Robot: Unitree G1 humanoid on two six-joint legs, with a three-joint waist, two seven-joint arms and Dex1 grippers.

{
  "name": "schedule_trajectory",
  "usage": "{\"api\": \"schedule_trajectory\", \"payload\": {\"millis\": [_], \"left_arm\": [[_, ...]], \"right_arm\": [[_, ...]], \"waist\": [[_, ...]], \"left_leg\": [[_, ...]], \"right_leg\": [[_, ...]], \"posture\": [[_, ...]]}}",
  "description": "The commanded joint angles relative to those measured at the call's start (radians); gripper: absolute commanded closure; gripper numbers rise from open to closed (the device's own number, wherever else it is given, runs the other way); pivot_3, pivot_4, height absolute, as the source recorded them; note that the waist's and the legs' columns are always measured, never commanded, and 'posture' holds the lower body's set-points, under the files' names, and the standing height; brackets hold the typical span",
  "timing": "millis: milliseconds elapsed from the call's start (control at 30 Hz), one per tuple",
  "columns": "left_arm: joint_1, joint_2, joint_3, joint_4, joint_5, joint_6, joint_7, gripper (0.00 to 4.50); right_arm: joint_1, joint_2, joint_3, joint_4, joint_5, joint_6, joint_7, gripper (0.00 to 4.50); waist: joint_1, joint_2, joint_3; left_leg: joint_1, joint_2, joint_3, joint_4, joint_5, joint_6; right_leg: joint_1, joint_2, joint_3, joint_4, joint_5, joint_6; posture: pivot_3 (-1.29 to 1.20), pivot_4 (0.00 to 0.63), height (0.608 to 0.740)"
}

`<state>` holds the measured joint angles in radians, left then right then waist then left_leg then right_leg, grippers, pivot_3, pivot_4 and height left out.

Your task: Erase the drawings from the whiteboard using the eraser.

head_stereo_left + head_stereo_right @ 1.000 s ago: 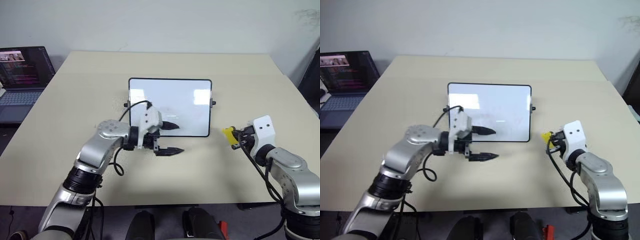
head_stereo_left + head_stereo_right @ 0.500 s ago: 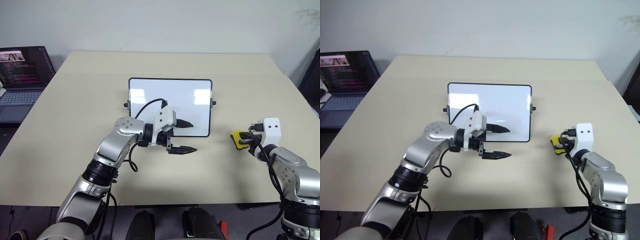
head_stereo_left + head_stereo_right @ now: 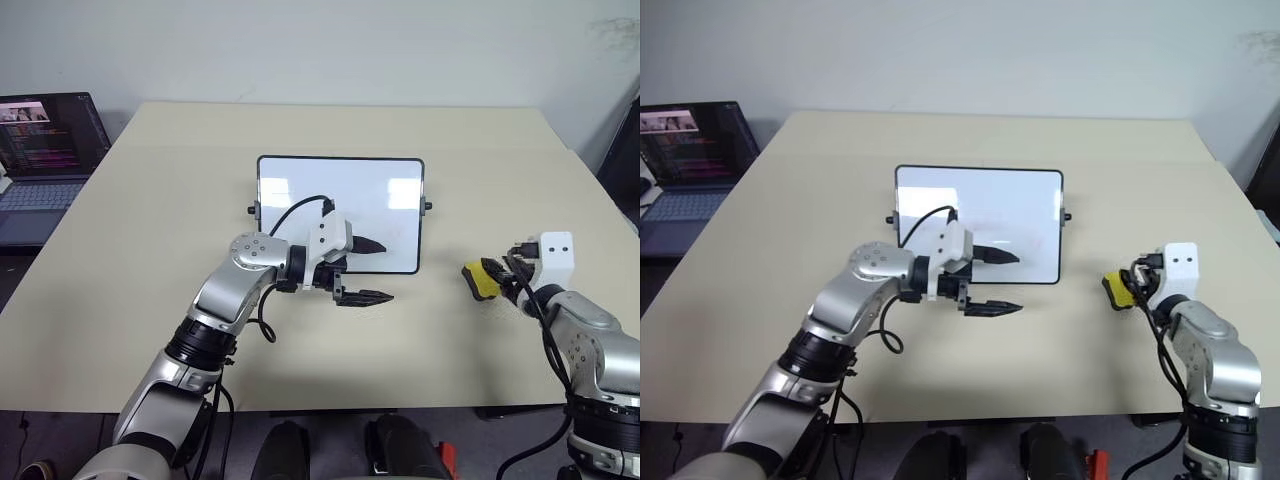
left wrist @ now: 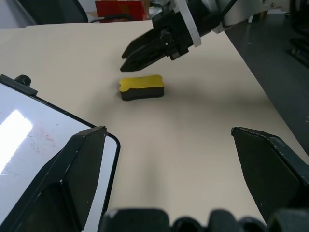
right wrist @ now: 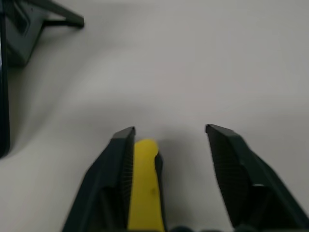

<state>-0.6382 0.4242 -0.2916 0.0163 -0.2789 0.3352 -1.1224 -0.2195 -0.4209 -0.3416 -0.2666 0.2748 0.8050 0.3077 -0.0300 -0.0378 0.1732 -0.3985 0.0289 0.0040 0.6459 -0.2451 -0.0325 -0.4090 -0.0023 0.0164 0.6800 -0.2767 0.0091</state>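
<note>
Whiteboard (image 3: pixel 340 195): stands propped up about the middle of the beige table (image 3: pixel 200 180), long sides running from 9 to 3 o'clock, thin black frame all round, a small black knob on each short side. Glossy white face catches a bright glare patch toward its 10 o'clock corner.

Laptop (image 3: pixel 45 150): sits open off the table's 9 o'clock edge, well apart from the board, screen lit with dark windows of text.

Left gripper (image 3: pixel 388 272): hangs over the board's 5 o'clock corner, pointing toward 3 o'clock. Fingers spread wide and grasping nothing, one above the white surface, the other past the frame over bare table.

Right gripper (image 5: pixel 170 129): sits at 4 o'clock from the board, near the table's 3 o'clock edge, pointing toward 9 o'clock. Fingers parted, clamped on nothing.

Eraser (image 3: pixel 482 279): rests on the table at 4 o'clock from the board, apart from it, yellow top up, dark base down. Lies just in front of the right gripper's tips; in the right wrist view, shows between the two fingers, close against one of them. Cannot tell whether that finger touches it.

Drawings (image 4: pixel 42 137): show as faint reddish specks on the white face near the board's 5 o'clock corner.
</note>
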Motion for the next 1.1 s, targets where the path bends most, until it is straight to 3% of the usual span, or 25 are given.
{"api": "schedule_trajectory", "payload": {"millis": [33,100,300,433,567,767,1100], "left_arm": [[0.029,0.002,0.089,-0.03,-0.019,-0.012,0.068,0.0],[0.07,-0.002,0.149,-0.064,-0.045,0.02,0.133,0.0],[0.294,-0.056,0.32,-0.265,-0.089,0.109,0.397,0.0],[0.518,-0.098,0.39,-0.415,-0.083,0.097,0.524,0.0],[0.658,-0.165,0.439,-0.422,-0.063,-0.001,0.617,0.0],[0.681,-0.204,0.459,-0.427,0.058,-0.058,0.807,0.0],[0.733,-0.194,0.481,-0.43,0.077,-0.09,0.873,0.0]], "right_arm": [[-0.022,-0.017,-0.056,-0.114,0.038,-0.051,-0.002,0.66],[-0.006,-0.011,-0.04,-0.193,0.074,-0.043,0.018,0.03],[0.133,0.067,0.107,-0.424,0.064,-0.081,-0.023,0.03],[0.31,0.136,0.242,-0.437,-0.112,-0.308,-0.109,0.03],[0.453,0.168,0.322,-0.379,-0.207,-0.503,-0.13,0.03],[0.576,0.267,0.223,-0.331,-0.038,-0.639,-0.089,0.03],[0.701,0.319,0.227,-0.363,-0.073,-0.73,-0.114,0.03]], "waist": [[-0.001,0.0,0.0],[-0.004,0.001,0.0],[0.0,0.001,0.0],[0.001,0.001,0.0],[0.005,0.0,-0.001],[0.007,-0.001,-0.002],[0.006,-0.001,-0.002]], "left_leg": [[0.0,0.0,0.0,0.0,0.0,0.0],[0.0,0.001,0.0,0.0,0.0,0.0],[0.0,0.004,-0.002,-0.001,0.0,0.0],[0.0,0.003,-0.001,0.0,-0.001,-0.002],[0.002,0.0,0.0,0.001,-0.001,-0.002],[0.006,0.001,-0.001,0.001,0.0,-0.001],[0.006,0.001,0.0,-0.001,-0.001,-0.002]], "right_leg": [[0.0,0.0,0.0,0.0,0.0,0.0],[0.0,0.0,0.0,0.0,0.0,0.0],[0.0,-0.001,0.0,0.0,0.0,0.0],[0.0,-0.007,0.0,0.0,0.0,0.0],[0.003,-0.011,-0.001,0.0,-0.003,0.005],[0.006,-0.011,-0.001,0.0,-0.002,0.004],[0.005,-0.01,-0.001,0.0,-0.004,0.002]], "posture": [[0.0,0.15,0.74],[0.0,0.15,0.74],[0.0,0.15,0.74],[0.0,0.15,0.74],[0.0,0.15,0.74],[0.0,0.15,0.74],[0.0,0.15,0.74]]}}
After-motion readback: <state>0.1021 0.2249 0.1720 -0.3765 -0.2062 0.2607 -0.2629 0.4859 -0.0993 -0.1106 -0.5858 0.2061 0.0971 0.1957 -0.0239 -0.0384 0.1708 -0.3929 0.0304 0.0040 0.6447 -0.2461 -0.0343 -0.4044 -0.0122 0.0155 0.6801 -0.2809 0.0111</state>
